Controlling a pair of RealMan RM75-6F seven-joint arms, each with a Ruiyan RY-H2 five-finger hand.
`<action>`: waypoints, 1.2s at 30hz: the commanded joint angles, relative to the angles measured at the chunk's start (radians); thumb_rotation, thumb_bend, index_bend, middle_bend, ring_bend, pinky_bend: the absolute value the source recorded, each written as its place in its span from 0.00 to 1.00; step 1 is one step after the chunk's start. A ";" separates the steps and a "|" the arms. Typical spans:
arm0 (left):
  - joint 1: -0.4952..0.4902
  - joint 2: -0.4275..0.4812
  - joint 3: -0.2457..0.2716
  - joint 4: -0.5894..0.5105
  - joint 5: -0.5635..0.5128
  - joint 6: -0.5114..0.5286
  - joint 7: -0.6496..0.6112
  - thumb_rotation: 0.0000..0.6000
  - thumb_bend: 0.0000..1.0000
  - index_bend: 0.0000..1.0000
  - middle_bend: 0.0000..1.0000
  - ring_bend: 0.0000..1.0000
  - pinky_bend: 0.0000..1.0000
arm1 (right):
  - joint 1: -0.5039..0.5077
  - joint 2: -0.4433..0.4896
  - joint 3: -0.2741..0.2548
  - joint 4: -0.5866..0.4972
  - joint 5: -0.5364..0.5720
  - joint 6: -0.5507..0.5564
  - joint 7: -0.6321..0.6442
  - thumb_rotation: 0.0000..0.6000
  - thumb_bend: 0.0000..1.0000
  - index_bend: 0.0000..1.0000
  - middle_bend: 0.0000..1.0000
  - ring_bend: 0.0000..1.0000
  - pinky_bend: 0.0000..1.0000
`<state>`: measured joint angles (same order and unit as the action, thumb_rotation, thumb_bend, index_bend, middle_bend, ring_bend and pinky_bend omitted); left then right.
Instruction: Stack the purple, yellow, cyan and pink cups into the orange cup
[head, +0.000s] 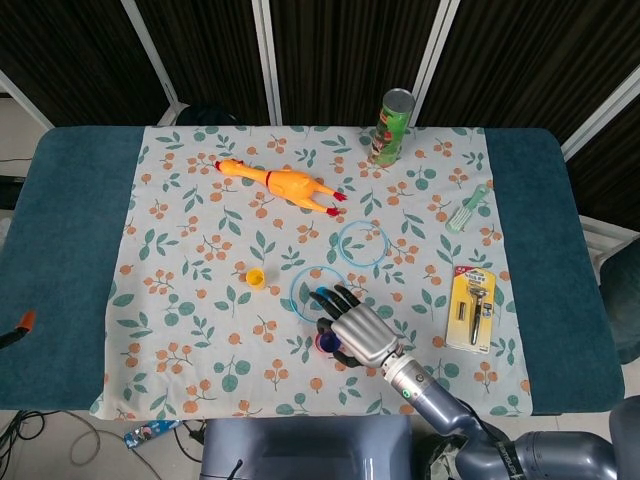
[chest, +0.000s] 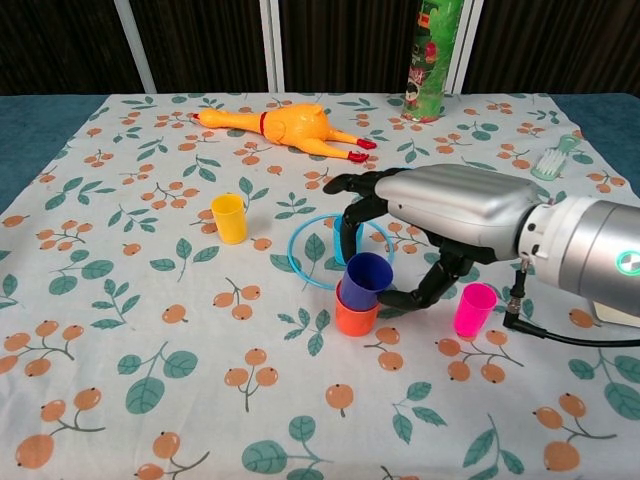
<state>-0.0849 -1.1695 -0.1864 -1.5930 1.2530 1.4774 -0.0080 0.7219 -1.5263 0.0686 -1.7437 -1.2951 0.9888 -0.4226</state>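
Chest view showed the right hand (chest: 440, 215) holding the purple cup (chest: 364, 279), partly inside the orange cup (chest: 355, 315). Yellow cup (chest: 229, 218), cyan cup (chest: 343, 240) and pink cup (chest: 473, 309) waited nearby.

cup (chest: 366, 274) nested in cup below (chest: 355, 316); rubber chicken (chest: 297, 127) far behind.

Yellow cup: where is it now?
Chest view: the yellow cup stands upright, alone, left of the blue ring and the orange cup, nearer than the rubber chicken.
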 joint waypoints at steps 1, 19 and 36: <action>0.000 0.000 0.000 0.000 0.000 0.000 0.000 1.00 0.22 0.03 0.00 0.00 0.00 | 0.003 0.001 -0.001 0.003 0.021 -0.013 -0.016 1.00 0.42 0.10 0.00 0.00 0.08; 0.001 0.006 0.005 -0.011 0.006 -0.007 -0.012 1.00 0.22 0.03 0.00 0.00 0.00 | -0.027 0.115 0.093 -0.054 0.107 0.070 0.012 1.00 0.41 0.02 0.00 0.00 0.08; -0.121 0.047 0.021 -0.057 0.126 -0.159 0.015 1.00 0.22 0.10 0.00 0.00 0.00 | -0.297 0.343 0.010 0.116 0.018 0.300 0.297 1.00 0.41 0.02 0.00 0.00 0.06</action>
<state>-0.1683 -1.1289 -0.1566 -1.6420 1.3653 1.3567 -0.0294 0.4529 -1.1955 0.1014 -1.6560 -1.2476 1.2618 -0.1474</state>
